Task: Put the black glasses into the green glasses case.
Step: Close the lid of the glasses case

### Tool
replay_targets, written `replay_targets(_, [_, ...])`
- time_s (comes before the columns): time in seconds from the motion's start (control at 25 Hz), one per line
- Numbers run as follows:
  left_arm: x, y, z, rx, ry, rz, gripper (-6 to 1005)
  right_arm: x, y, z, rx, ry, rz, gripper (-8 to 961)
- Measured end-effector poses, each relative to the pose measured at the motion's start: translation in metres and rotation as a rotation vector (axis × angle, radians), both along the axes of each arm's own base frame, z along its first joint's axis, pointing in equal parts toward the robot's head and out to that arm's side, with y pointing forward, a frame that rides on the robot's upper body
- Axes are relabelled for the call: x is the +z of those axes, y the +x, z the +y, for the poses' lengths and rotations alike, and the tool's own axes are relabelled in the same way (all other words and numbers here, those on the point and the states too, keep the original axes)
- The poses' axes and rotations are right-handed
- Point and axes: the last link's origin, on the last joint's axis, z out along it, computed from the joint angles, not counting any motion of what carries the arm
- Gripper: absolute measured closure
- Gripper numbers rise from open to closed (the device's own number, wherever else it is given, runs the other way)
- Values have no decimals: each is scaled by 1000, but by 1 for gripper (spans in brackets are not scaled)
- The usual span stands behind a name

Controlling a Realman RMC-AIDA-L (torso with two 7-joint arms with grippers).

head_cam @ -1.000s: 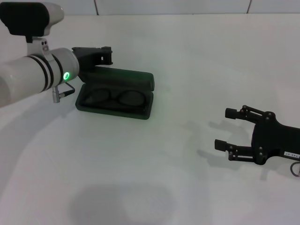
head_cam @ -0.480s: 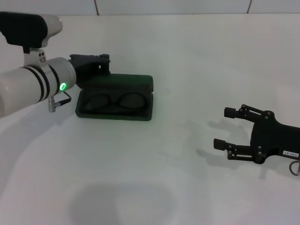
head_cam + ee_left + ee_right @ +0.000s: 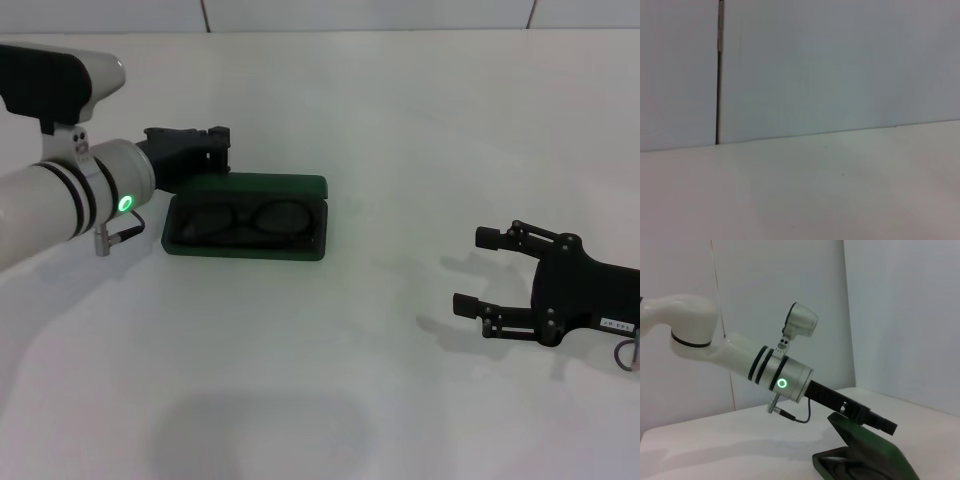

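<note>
Green glasses case (image 3: 245, 231) open with black glasses (image 3: 246, 216) inside, left claw (image 3: 205, 145) at lid, state unclear; right claw (image 3: 478, 272) spread, idle; could shove case.

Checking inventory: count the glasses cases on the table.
1. The case lies open on the table, glasses inside, the left gripper at its rear left corner. None seem hidden.

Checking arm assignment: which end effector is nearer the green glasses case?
Left. The left end effector is at the green glasses case, by its lid's far left edge. The right end effector is well off to the case's right, open.
</note>
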Motion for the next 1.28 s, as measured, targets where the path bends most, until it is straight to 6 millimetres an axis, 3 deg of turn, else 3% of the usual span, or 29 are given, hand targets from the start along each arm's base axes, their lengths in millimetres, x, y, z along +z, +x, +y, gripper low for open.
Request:
replay_targets(0.88, [-12, -23, -25, -104, 13, -40, 847, -1, -1, 0, -9, -7, 7, 96])
replay_targets(1.28, [-13, -23, -32, -147, -6, -64, 843, 0, 1, -1, -16, -5, 8, 96])
